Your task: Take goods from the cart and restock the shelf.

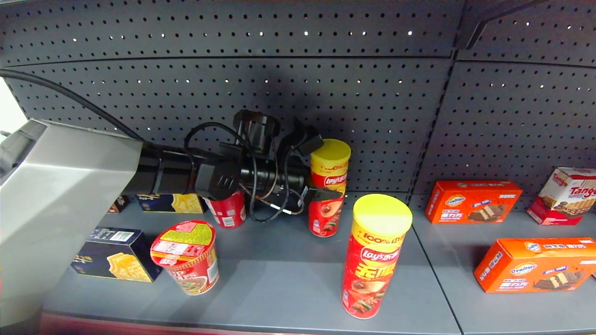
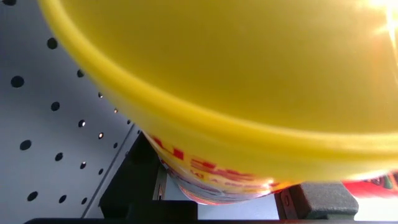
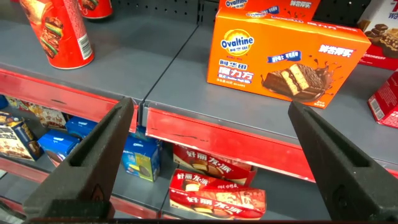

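Now | chip can (image 1: 330,172) upright, clamped in left claw (image 1: 319,167) | shelf (image 1: 279,260) rear

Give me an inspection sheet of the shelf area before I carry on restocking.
Surface: grey shelf, level, bare patches between goods.
Job's things: rear chip can upright at the back, gripped; front chip can upright, free.
Clutter: two cup noodles, dark blue boxes, orange boxes, a wafer box.
Hands: left hand shut on the rear chip can; right hand open, holding nothing, before the shelf's front edge.
Cables: black cables loop loosely at the left wrist.
Surroundings: perforated back panel; red rail; boxed goods below.
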### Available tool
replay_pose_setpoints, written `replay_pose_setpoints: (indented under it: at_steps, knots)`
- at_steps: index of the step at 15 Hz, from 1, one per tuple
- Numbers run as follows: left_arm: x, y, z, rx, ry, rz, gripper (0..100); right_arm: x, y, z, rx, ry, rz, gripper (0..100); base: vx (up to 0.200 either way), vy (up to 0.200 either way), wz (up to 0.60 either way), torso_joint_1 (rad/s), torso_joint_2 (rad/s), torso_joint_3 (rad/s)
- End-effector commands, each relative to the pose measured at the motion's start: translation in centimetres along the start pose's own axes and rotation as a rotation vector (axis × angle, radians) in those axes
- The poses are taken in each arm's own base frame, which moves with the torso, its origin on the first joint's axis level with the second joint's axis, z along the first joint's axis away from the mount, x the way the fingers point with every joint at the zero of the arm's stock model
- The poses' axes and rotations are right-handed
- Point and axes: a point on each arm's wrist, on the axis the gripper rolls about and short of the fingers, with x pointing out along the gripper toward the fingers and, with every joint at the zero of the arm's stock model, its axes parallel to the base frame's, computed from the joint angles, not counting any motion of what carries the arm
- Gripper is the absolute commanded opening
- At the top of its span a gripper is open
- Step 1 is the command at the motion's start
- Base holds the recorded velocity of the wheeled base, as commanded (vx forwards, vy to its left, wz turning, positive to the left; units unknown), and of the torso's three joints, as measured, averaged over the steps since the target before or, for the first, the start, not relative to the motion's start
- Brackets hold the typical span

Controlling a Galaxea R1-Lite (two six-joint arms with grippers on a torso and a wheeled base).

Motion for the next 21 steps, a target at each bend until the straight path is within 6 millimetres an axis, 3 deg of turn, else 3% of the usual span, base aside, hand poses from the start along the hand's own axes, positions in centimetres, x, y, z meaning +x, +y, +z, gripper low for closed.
replay_pose_setpoints:
  at_steps: [1,7,8,16,21]
  knots:
    - [-0.1,0.1,0.1,0.001,-0.002,0.005,0,0.0,0.0,0.0,-0.001,0.001,0.001,100,0.0,0.0,0.0,0.0,0.0,0.0]
    - [0.2,-0.2,-0.7,-0.01,0.015,-0.003,0,0.0,0.0,0.0,-0.001,0.001,0.001,100,0.0,0.0,0.0,0.0,0.0,0.0]
    - [0.2,-0.2,-0.9,-0.014,0.02,-0.005,100,0.0,0.0,0.0,-0.001,0.0,0.0,100,0.0,0.0,0.0,0.0,0.0,0.0]
    - [-0.1,-0.5,-1.2,-0.025,0.032,-0.002,100,0.0,0.0,0.0,0.001,0.001,0.001,100,0.0,0.0,0.0,0.0,0.0,0.0]
    - [-3.1,-1.2,-0.4,-0.022,0.019,0.025,100,0.0,0.0,0.0,0.001,0.001,0.001,100,0.0,0.0,0.0,0.0,0.0,0.0]
